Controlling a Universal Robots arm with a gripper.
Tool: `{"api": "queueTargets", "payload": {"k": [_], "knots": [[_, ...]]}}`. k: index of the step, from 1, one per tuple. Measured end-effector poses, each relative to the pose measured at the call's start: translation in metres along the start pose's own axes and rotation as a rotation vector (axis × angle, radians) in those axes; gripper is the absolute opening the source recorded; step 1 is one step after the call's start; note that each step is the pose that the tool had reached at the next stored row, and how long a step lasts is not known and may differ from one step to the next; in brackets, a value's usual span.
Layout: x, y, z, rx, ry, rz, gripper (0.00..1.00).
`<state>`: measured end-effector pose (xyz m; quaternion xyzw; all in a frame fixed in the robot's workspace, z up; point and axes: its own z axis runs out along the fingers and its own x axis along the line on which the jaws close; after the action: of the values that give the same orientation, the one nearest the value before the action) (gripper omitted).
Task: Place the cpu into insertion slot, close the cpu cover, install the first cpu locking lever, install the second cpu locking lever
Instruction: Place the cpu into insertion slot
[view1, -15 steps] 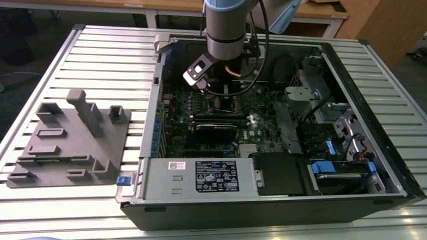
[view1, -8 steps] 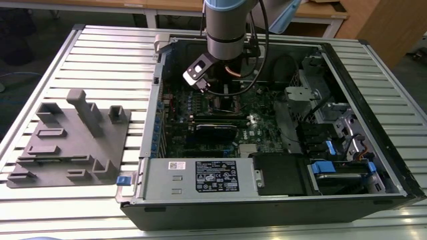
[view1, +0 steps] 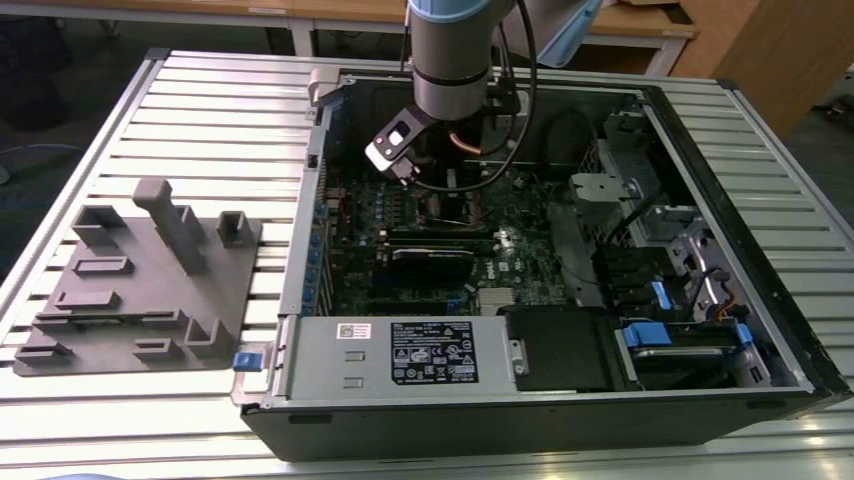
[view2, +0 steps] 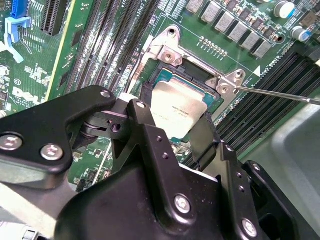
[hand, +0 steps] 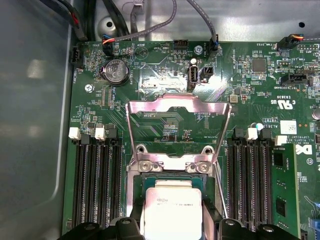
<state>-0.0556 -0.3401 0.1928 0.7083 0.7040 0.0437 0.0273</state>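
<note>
inspector: black linkage of the gripper (view2: 172, 120) sits closest to the lens in the second wrist view. state of the fingers?

operator: narrow. they bracket two opposite edges of the cpu (view2: 177, 110), and by my reading they are holding it. the first wrist view shows the gripper (hand: 172, 227) the same way, with the cpu (hand: 172, 210) between the fingers.

inspector: location of the cpu relative to the gripper?

operator: directly between the fingertips, over the insertion slot (view2: 192, 71). the slot's dark frame shows just past the chip's far edge. i cannot tell whether the chip is fully seated or resting slightly high.

inspector: cover and levers?

operator: the cpu cover (hand: 150, 106) is swung open and lies beyond the fingertips, clear of the slot. one thin locking lever (view2: 280, 94) angles away to one side of the gripper, not latched. memory slots (hand: 95, 185) flank the gripper on both sides.

inspector: judgement on the step in hand?

operator: placement of the cpu. to do it well, keep the chip level and square to the slot rim, corners matched, and lower it with no side load or pressing. the pins underneath would likely bend under a tilted entry. the fingers should also stay off the slot frame.

inspector: wider scene?

operator: the arm (view1: 461, 50) reaches down into the open computer case (view1: 534, 410).
</note>
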Motion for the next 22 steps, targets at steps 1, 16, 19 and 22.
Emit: {"api": "queueTargets", "payload": {"k": [1,16,19,22], "knots": [[0.0000,0.0000,0.0000,0.0000,0.0000,0.000,0.54],[0.0000,-0.0002,0.0007,0.0000,0.0000,0.000,0.54],[0.0001,-0.0002,0.0008,0.0000,0.0005,0.000,0.54],[0.0001,-0.0001,0.0010,-0.0003,0.0005,0.000,0.61]]}}
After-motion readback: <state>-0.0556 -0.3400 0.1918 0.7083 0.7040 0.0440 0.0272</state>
